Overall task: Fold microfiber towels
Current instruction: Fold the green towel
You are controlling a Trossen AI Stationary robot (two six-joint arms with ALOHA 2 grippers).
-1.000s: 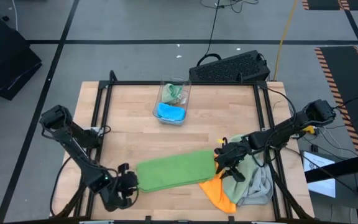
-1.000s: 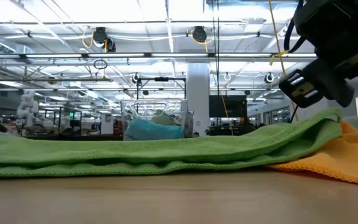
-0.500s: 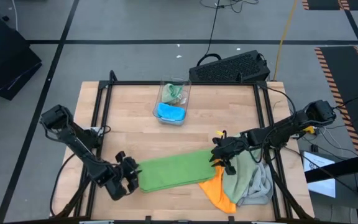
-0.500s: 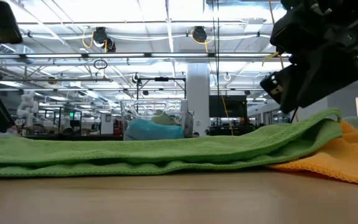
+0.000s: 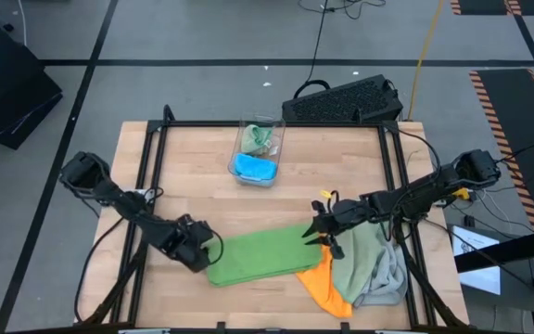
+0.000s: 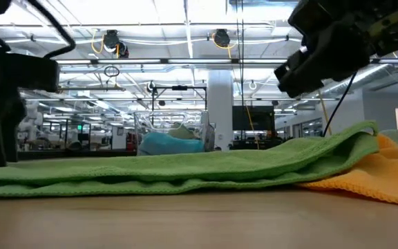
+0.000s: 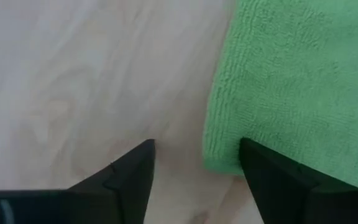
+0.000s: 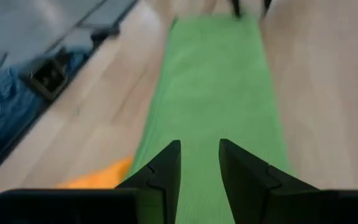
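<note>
Nearest us on the worktop, we see the bright green towel lying folded in a long strip, with orange towel and pale sage and grey towels heaped at its right end. Our left tool hovers at the strip's left end, fingers spread, empty. Our right tool hangs above the other end, gap narrow, nothing between the fingers. Farther back stands a clear bin holding a blue towel.

left gripper low, right raised, both parted
</note>
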